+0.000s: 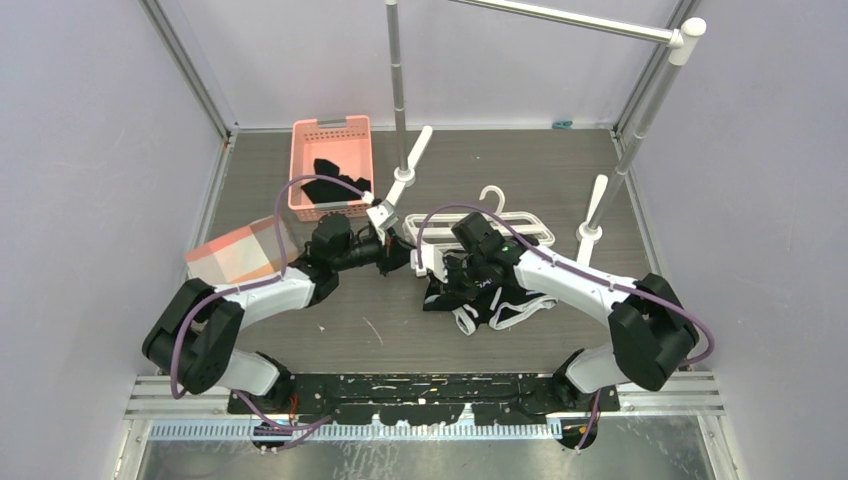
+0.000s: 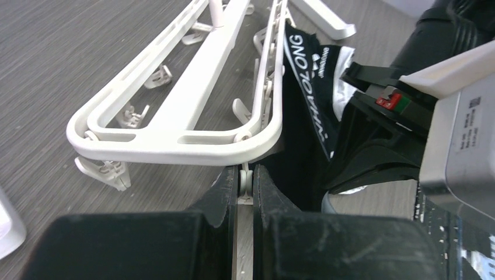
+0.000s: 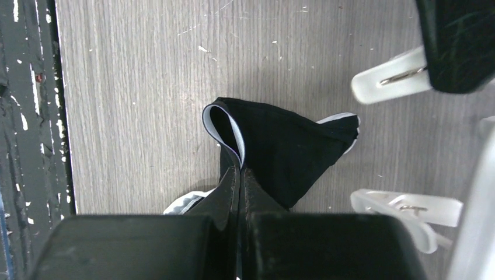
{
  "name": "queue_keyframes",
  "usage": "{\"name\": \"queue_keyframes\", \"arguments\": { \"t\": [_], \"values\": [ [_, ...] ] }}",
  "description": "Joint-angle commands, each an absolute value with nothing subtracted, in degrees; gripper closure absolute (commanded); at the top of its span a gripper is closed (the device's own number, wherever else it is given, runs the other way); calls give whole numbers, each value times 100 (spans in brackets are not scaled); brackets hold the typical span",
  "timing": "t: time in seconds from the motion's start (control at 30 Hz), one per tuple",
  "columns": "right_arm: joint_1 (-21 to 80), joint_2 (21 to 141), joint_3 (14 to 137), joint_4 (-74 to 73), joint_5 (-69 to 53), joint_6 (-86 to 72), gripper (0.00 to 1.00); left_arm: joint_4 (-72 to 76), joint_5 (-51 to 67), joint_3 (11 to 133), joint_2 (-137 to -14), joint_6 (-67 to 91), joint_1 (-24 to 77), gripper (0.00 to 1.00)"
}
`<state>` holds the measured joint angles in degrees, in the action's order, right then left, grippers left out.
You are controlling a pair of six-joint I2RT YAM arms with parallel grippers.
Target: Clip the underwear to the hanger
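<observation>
Black underwear (image 3: 286, 146) lies bunched near the middle of the tabletop (image 3: 146, 87), just beside the white hanger (image 2: 175, 140). The right gripper (image 3: 240, 172) is fully clenched on 1 fold of it. The left gripper (image 2: 245, 175) is clamped on 1 clip (image 2: 246, 185) under the hanger's end.

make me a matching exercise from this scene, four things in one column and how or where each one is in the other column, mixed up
Things:
1. left gripper
2. right gripper
3. pink plastic basket
4. white plastic rectangular hanger

States:
a. holds a plain black garment
b. shut on a fold of the black boxer briefs with white lettering
c. carries rows of clips under its frame
d. shut on one small white clip

Pairs: 1-d, 2-b, 3-a, 4-c
</observation>
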<state>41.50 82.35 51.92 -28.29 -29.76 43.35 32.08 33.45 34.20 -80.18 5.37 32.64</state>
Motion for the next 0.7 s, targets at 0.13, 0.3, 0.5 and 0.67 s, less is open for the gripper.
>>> {"name": "queue_keyframes", "arguments": {
  "t": [0.13, 0.3, 0.5, 0.67],
  "values": [
    [4165, 7747, 5064, -2123, -2894, 4131, 99, 4922, 4407, 3421, -8349, 1239, 3298, 100],
    [4161, 7694, 4994, -2001, -2762, 4033, 99, 4964, 4507, 3481, -8413, 1388, 3376, 100],
    [4163, 7631, 4930, -1842, -2493, 3860, 99, 4845, 4540, 3489, -8364, 1415, 3421, 100],
    [4159, 7659, 4945, -1694, -2230, 3669, 99, 4638, 4508, 3481, -8283, 1335, 3431, 100]
  ]
}}
